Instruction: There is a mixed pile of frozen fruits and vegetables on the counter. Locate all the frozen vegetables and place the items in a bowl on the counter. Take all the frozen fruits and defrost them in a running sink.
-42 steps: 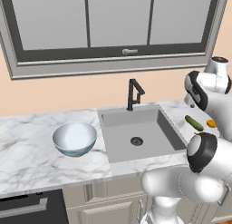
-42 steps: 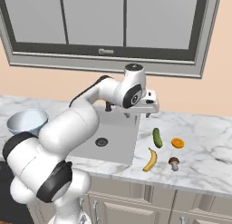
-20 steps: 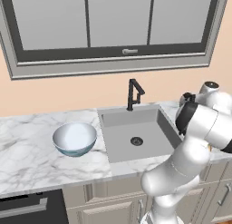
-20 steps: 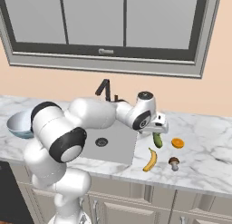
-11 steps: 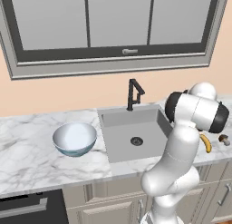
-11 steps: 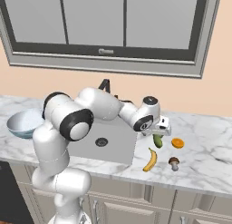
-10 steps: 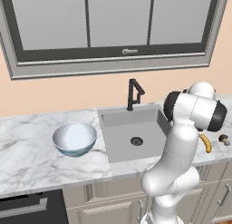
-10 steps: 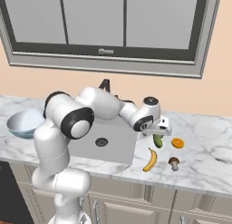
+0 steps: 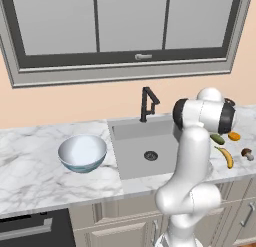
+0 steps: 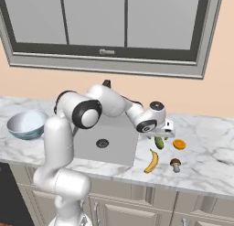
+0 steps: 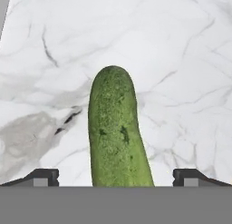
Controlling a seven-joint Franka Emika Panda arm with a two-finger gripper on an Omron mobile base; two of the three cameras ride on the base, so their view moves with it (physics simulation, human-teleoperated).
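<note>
The gripper (image 11: 116, 177) hangs low over the dark green vegetable (image 11: 118, 136), jaws spread wide with bare counter (image 11: 181, 60) showing on either side of it. Past the vegetable (image 10: 159, 142) from the sink (image 10: 103, 140) lie the orange fruit (image 10: 179, 144) and mushroom (image 10: 175, 164); the banana lies in front of the vegetable. The left base view adds the bowl (image 9: 83, 152) across the sink.

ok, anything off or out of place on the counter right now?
Nothing stands out. The bowl sits upright left of the sink. Cucumber, orange, banana and mushroom lie apart on the marble to its right, none spilled. The gripper is open, straddling the cucumber.
</note>
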